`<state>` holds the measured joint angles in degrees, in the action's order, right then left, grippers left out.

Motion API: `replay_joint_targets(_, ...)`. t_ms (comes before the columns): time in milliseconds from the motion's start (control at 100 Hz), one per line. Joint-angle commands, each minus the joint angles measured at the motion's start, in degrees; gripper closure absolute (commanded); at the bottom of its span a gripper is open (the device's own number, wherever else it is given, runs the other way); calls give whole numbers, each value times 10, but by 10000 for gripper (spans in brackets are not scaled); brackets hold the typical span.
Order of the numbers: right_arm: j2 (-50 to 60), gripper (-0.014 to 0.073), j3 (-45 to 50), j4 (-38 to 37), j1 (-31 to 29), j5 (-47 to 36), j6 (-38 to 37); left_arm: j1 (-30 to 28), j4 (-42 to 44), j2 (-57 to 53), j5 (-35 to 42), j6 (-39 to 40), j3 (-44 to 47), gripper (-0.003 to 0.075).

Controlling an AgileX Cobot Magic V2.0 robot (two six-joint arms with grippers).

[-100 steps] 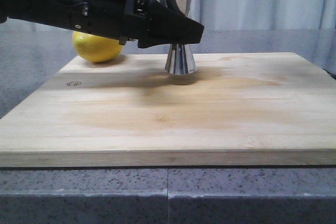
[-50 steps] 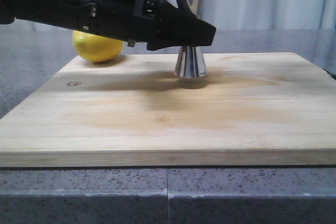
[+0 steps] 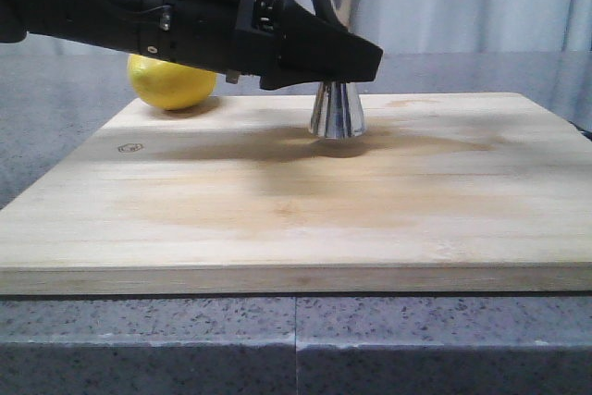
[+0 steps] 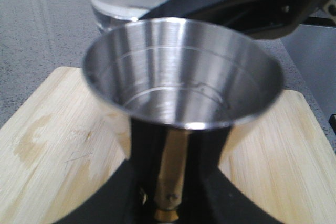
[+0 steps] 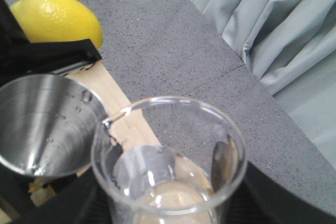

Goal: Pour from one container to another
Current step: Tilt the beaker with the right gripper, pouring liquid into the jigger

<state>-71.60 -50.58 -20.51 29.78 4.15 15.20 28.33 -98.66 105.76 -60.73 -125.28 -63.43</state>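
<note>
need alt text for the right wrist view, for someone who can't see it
A clear glass beaker is held up close, its pouring lip beside the rim of a steel jigger. Behind them a lemon lies on a wooden board on a grey counter, with pale curtains beyond.

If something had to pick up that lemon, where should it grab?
Probably across the lemon's rounded middle, coming down from above. It lies on its side on the board's back left corner, so its top is free, while the left gripper hangs close over its right side.
</note>
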Motion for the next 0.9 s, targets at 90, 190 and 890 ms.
replay_joint_targets(90,15,272,-22,-24,7,-42,5,6,-36,-25,-40,1,-17,678)
replay_joint_targets(190,15,272,-31,-41,7,-29,5,6,-36,-25,-40,1,-17,678)
replay_joint_targets(890,14,274,-71,-161,28,41,5,6,-35,-25,-40,1,-17,678)
